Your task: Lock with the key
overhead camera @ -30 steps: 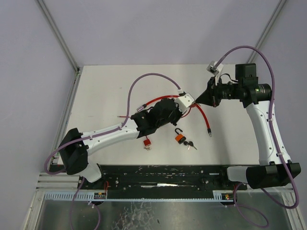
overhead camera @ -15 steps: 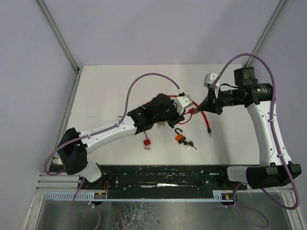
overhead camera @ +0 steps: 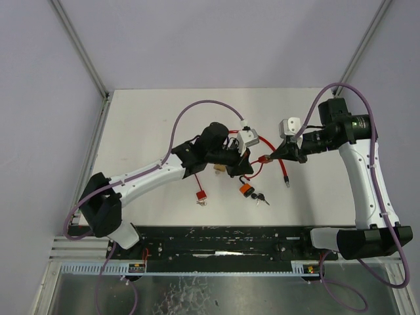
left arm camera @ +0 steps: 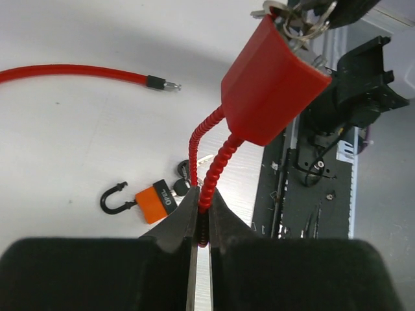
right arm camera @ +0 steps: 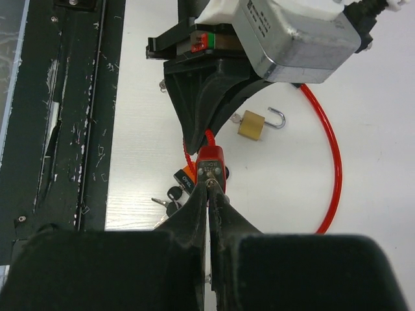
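**Cable lock held between both arms**

Nearest on the desk [overhead camera: 131,118] lie a small red padlock [overhead camera: 201,195] and an open orange padlock [overhead camera: 245,190] with keys [overhead camera: 261,197]. Above them, the left gripper [left arm camera: 202,214] jaws clamp the ribbed red cable [left arm camera: 222,165]. The red lock body [left arm camera: 272,84] lies crosswise, its keyway facing the right gripper [right arm camera: 211,188], whose jaws are closed on the key [left arm camera: 288,19]. A brass padlock [right arm camera: 253,124] lies farther back.

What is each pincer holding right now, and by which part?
The left pincer pinches the red cable lock by its ribbed cable, just below the body. The right pincer is shut at the lock's key end, apparently on the key.
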`<state>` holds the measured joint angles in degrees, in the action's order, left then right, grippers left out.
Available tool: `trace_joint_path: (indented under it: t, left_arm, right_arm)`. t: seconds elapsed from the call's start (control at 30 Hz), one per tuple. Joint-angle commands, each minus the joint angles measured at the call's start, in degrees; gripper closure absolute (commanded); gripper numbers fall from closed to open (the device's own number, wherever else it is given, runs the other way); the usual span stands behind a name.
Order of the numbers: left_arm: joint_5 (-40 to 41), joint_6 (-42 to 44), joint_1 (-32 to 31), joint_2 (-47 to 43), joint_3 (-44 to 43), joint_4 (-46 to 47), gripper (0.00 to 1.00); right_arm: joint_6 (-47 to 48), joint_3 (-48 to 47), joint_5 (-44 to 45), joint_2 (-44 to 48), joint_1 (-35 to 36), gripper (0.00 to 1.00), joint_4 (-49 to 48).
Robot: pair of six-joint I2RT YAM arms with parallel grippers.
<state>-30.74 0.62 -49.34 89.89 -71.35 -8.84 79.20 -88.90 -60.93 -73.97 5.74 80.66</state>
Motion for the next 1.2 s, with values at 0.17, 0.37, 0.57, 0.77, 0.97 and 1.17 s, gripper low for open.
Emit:
trace_joint_path:
  t: [0.17, 0.37, 0.57, 0.77, 0.97, 1.17]
  left_arm:
    - [-2.76, -0.65, 0.75, 1.62, 0.05, 2.05, 1.00]
    - [4.60, 0.86, 0.83, -0.06, 3.68, 1.39, 1.00]
    - [6.36, 1.63, 0.63, -1.90, 4.69, 1.37, 1.00]
    - [4.66, 2.90, 0.06, -3.00, 3.77, 0.03, 1.00]
    - [4.18, 3.49, -0.65, -3.53, 2.79, -3.37, 1.00]
    - [4.46, 2.12, -0.81, -5.03, 4.29, -1.92, 1.00]
  right_arm:
    - [-7.96, -0.89, 0.73, 1.10, 0.77, 0.94, -2.95]
    - [-18.78, 1.02, -0.59, 3.56, -2.03, 0.65, -7.70]
    - [-20.64, 6.80, -5.95, 5.75, -5.13, 0.58, -8.78]
    - [-19.35, 14.93, -12.69, 6.66, -5.90, 0.44, -12.76]
    - [-9.11, 14.91, -13.46, 6.06, -6.01, 0.22, -7.01]
    - [-2.14, 16.42, -13.66, 7.53, -7.94, 0.18, -0.56]
